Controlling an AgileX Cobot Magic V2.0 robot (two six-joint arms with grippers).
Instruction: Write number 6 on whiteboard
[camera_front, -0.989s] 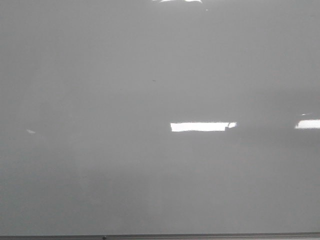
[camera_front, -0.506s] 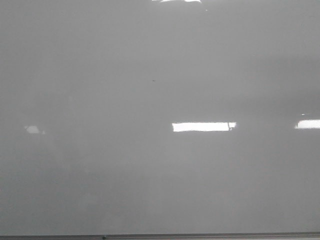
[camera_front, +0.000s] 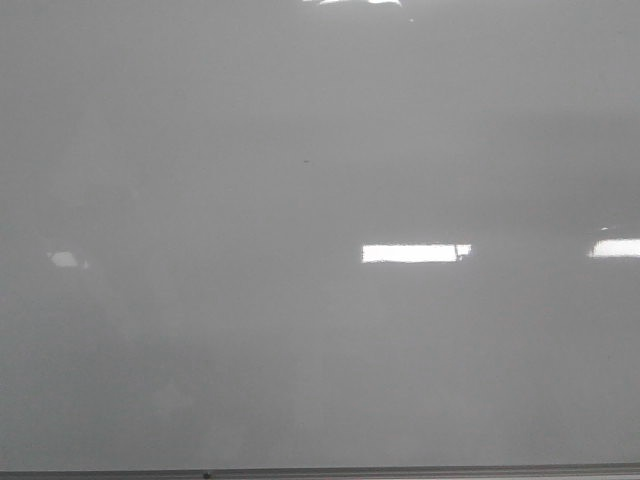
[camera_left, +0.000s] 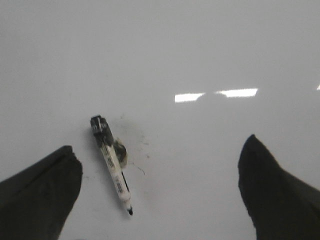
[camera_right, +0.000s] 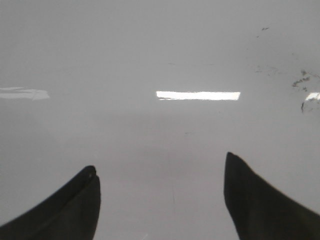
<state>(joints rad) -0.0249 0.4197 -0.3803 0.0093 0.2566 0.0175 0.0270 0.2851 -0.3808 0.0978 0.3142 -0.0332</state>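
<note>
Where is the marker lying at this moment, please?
The marker shows only in the left wrist view, lying flat on the whiteboard ahead of the open left gripper, nearer one finger, beside faint smudges.

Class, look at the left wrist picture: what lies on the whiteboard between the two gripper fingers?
A marker lies on the whiteboard between the left gripper's open fingers, nearer one finger, untouched. Faint smudges surround it. Only the left wrist view shows this.
</note>
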